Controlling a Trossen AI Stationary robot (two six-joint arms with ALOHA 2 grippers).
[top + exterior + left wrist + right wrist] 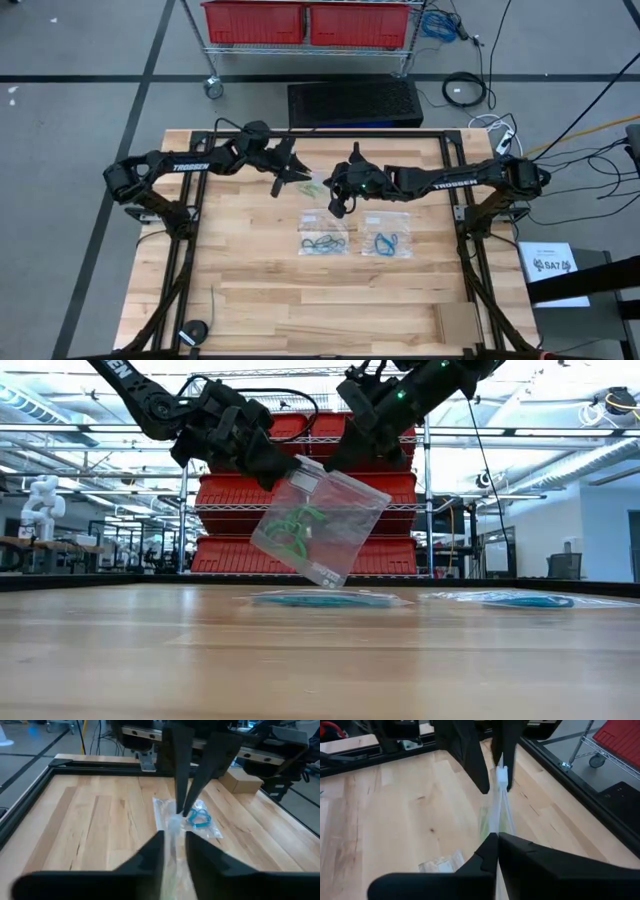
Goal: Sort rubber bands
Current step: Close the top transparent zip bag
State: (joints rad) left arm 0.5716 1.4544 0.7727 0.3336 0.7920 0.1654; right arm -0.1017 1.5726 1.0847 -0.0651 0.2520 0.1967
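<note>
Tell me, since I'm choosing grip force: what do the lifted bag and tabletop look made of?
Bag: thin clear plastic film, probably; the green bands and red bins show through it. Tabletop: light wood planks with visible grain and seams, smooth matte finish.

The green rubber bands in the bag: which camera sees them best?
The low view: the green rubber bands show clearly inside the clear bag held up above the table. The high view shows only a pale green smudge between the arms. In the right wrist view they are a faint green streak, and the left wrist view barely shows them.
</note>
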